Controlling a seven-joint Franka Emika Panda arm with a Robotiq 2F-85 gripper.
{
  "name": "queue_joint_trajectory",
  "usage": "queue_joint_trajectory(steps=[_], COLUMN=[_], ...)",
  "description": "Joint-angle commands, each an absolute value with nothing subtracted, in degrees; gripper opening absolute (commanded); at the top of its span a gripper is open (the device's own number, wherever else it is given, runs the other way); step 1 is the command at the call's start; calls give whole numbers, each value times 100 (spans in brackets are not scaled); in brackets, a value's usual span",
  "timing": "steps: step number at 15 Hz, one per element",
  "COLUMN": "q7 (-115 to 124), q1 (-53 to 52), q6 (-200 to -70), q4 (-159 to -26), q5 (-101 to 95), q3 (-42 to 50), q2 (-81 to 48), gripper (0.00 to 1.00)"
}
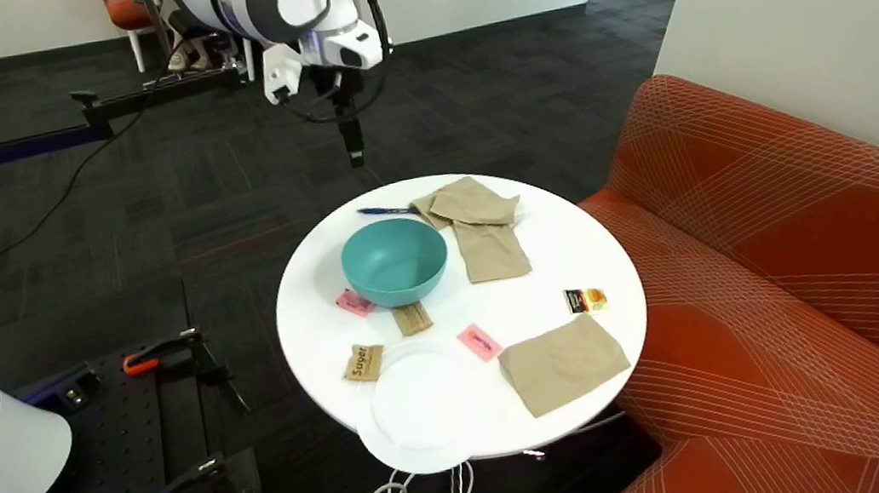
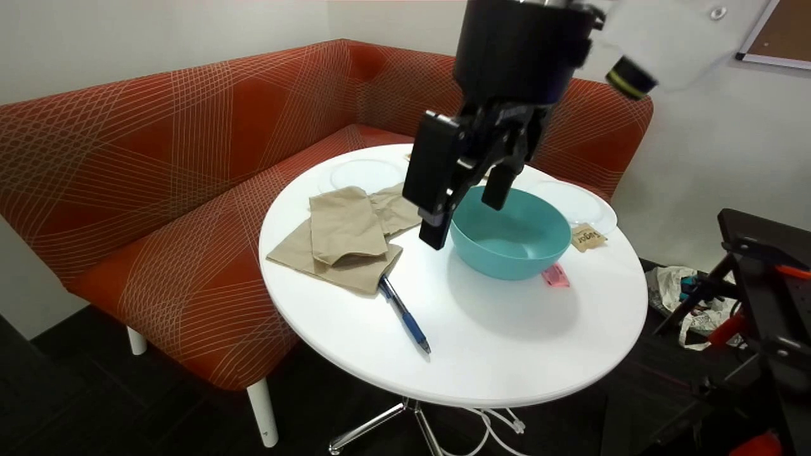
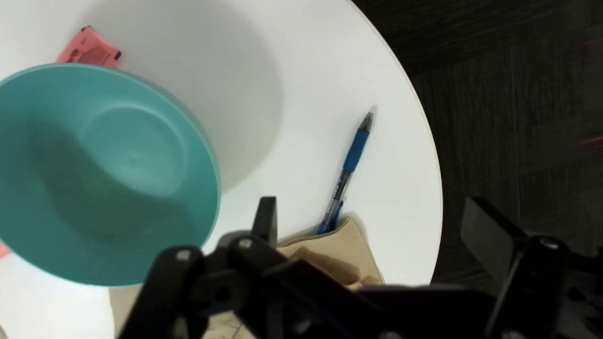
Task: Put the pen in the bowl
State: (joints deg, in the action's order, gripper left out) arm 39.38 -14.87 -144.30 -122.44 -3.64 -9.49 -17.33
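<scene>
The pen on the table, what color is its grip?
The grip on the pen is blue; the wrist view shows it best.

Red-orange pale-lined couch (image 1: 796, 274) sits nr rnd white tbl (image 1: 571, 236), w/ dk flr (image 1: 506, 108) below & lt walls (image 1: 831, 37) behind.

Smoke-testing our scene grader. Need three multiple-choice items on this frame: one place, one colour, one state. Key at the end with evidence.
1. Where is the pen relative to the teal bowl?
A) Inside it
B) Beside it, on the round white table
C) Underneath it

2. What colour is the pen's grip section?
A) Orange
B) Green
C) Blue

3. What state is the gripper in?
A) Open, holding nothing
B) Shut on the pen
C) Shut on the bowl

1: B, since white table shows between pen and bowl in the wrist view.
2: C, since the wrist view shows that section blue.
3: A, since its jaws stand wide apart in the wrist view, and pen and bowl both rest on the table.
</scene>
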Motion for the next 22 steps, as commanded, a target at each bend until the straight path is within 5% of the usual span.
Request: queue_joint_trajectory(steps=[1,22], q7=[4359,4906], q1=[-1823,-2576], q6=[-14538,-14952], q4=[-11814,-10849], q5=[-606,-544], q3=[-627,240], q2=[-2280,-3888], gripper=[100,100])
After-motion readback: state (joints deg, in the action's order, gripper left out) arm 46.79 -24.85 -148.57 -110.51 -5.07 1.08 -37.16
